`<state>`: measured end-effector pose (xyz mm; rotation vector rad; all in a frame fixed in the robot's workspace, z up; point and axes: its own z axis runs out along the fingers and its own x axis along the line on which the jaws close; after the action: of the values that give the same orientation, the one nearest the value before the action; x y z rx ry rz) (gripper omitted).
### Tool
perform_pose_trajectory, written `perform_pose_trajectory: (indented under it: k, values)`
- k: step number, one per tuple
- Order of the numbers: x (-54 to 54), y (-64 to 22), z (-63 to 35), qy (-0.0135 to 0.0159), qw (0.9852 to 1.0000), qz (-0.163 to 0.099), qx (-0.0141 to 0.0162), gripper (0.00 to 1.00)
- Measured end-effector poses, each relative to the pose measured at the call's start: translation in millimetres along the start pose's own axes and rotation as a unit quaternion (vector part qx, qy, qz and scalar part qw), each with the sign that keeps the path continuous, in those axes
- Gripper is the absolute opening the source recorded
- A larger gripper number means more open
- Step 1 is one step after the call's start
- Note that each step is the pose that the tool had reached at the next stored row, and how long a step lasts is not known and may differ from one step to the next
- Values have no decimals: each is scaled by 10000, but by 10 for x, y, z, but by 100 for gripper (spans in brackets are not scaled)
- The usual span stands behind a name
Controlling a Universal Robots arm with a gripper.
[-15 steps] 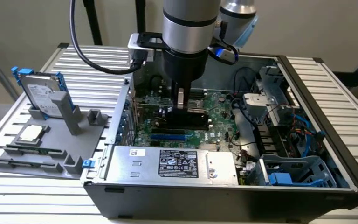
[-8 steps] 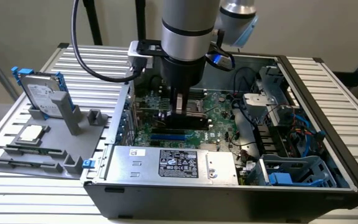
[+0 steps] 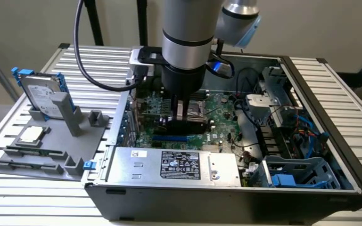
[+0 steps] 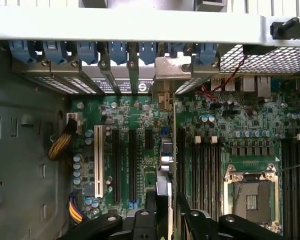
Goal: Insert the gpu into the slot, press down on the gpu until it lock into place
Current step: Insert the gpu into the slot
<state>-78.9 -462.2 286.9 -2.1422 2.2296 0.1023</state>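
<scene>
A green motherboard (image 4: 230, 117) lies inside a dark grey metal case (image 4: 20, 165). The black gripper (image 4: 166, 202) has its jaws pressed against either face of a thin black expansion card (image 4: 166, 165), which is seen edge-on and stands upright over the board. Whether the card's lower edge touches the board cannot be told. Its bent silver metal bracket (image 4: 172, 67) sits at the case wall, among a row of blue plastic retaining clips (image 4: 110, 50). On one side of the card run long black connector strips (image 4: 132, 165) and a white connector strip (image 4: 98, 160). On the other side are several black memory strips (image 4: 205, 170) and a square silver CPU socket (image 4: 251, 192). A braided yellow-and-black cable (image 4: 60, 145) lies near the white connector strip.
</scene>
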Motion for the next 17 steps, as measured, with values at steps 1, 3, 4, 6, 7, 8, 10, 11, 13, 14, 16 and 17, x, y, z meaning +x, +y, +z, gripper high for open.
perform_pose_trajectory:
  k: [1, 3, 4, 6, 7, 8, 10, 11, 13, 14, 16, 17]
  values:
    - [1, 2, 14, -1, 10000, 0, 0, 26]
    - [2, 4, 28, -1, 10000, 0, 0, 26]
    - [3, 5, 30, 1, 10000, 0, 0, 26]
    - [3, 6, 31, 1, 10000, 0, -1, 26]
    - [3, 6, 33, 0, 10000, 0, -2, 26]
    - [3, 7, 34, 0, 10000, 1, -6, 26]
    - [3, 7, 34, 1, 10000, 2, -12, 26]
    - [3, 6, 34, 0, 10000, 2, -12, 26]
    - [3, 4, 34, 0, 10000, 1, -15, 26]
    - [3, 4, 35, 0, 10000, 2, -15, 26]
    - [3, 4, 40, -1, 10000, 4, -15, 26]
    - [3, 6, 42, -1, 10000, 8, -14, 26]
